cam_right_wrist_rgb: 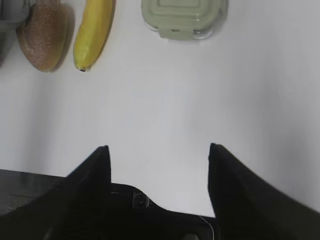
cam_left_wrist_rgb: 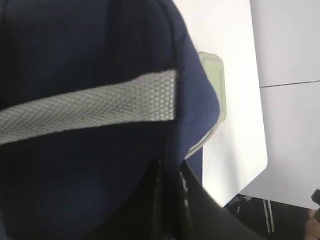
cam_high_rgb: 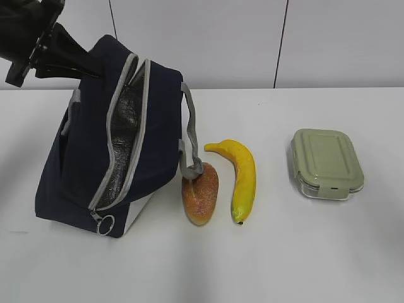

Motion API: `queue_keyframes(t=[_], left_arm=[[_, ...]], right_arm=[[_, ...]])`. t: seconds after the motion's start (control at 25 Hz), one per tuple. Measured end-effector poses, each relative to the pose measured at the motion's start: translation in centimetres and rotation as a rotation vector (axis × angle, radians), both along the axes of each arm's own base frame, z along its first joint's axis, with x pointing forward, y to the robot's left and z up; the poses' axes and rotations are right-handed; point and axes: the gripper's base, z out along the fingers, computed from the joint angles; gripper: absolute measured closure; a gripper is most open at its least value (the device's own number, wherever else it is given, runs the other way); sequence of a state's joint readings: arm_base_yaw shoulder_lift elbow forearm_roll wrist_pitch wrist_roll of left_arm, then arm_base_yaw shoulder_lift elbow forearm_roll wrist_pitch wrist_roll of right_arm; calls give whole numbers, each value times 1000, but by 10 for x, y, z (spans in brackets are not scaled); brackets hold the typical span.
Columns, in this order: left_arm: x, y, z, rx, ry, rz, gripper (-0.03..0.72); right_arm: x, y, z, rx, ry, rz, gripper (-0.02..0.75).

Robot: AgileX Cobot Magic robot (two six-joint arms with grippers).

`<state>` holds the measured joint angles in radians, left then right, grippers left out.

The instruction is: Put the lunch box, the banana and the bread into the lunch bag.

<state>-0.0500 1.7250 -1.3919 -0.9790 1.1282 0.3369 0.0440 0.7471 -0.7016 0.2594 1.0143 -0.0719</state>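
Note:
The navy lunch bag (cam_high_rgb: 82,164) stands tilted on the left of the table, its zipper open and foil lining (cam_high_rgb: 126,120) showing. My left gripper (cam_high_rgb: 88,66) is shut on the bag's far top edge; in the left wrist view (cam_left_wrist_rgb: 172,170) the jaws pinch navy fabric (cam_left_wrist_rgb: 75,50) below a grey strap (cam_left_wrist_rgb: 100,107). The bread (cam_high_rgb: 201,192) lies against the bag's right side, under a grey handle. The banana (cam_high_rgb: 243,177) lies just right of it. The lunch box (cam_high_rgb: 326,163) sits further right. My right gripper (cam_right_wrist_rgb: 157,147) is open and empty, nearer than the bread (cam_right_wrist_rgb: 45,35), banana (cam_right_wrist_rgb: 95,30) and lunch box (cam_right_wrist_rgb: 182,17).
The bag's metal ring pull (cam_high_rgb: 105,224) hangs at its near corner beside the white end panel (cam_high_rgb: 140,211). A white wall rises behind the white table (cam_high_rgb: 284,252). A sliver of the lunch box (cam_left_wrist_rgb: 212,75) shows past the bag in the left wrist view.

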Motion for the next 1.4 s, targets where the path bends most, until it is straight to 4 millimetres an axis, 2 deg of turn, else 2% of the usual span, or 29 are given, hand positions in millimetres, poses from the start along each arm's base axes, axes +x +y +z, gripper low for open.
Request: queue_keyframes(t=[0.16, 0.4, 0.52, 0.68, 0.88, 1.08, 1.4], left_arm=[[0, 0, 0, 0, 1, -2, 699], [-1, 0, 0, 1, -1, -11, 699], [-1, 0, 0, 2, -7, -15, 699], [-1, 0, 0, 3, -10, -17, 699], [-1, 0, 0, 5, -15, -24, 699], [-1, 0, 0, 5, -14, -26, 699], [-1, 0, 0, 5, -14, -29, 699]], right_arm=[[38, 7, 1, 22, 34, 67, 246], [97, 13, -10, 82, 110, 159, 234], [124, 2, -19, 180, 126, 157, 230], [147, -29, -35, 305, 143, 165, 227], [174, -61, -55, 332, 166, 157, 213], [211, -74, -76, 360, 210, 212, 134], [256, -91, -121, 368, 304, 249, 119]])
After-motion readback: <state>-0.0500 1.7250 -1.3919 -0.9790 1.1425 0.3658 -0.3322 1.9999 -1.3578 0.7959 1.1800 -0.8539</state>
